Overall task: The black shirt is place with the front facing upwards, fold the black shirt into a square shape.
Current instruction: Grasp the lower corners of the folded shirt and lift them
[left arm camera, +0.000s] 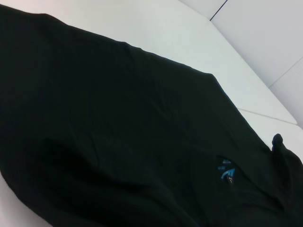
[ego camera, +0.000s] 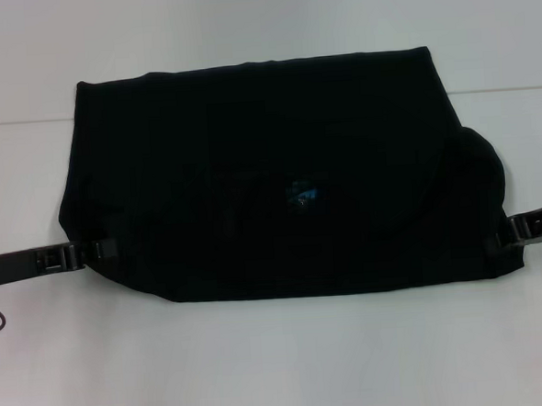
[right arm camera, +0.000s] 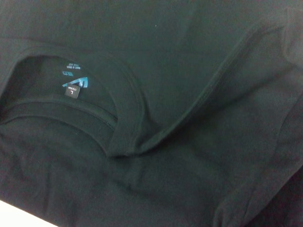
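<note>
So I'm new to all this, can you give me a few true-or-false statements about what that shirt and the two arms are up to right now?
1. The black shirt lies folded on a white table. True.
2. The left gripper hovers high above the shirt's middle. False: it sits at the shirt's left edge.
3. The right gripper is at the shirt's right edge. True.
4. The neck tag is red. False: it is blue.
</note>
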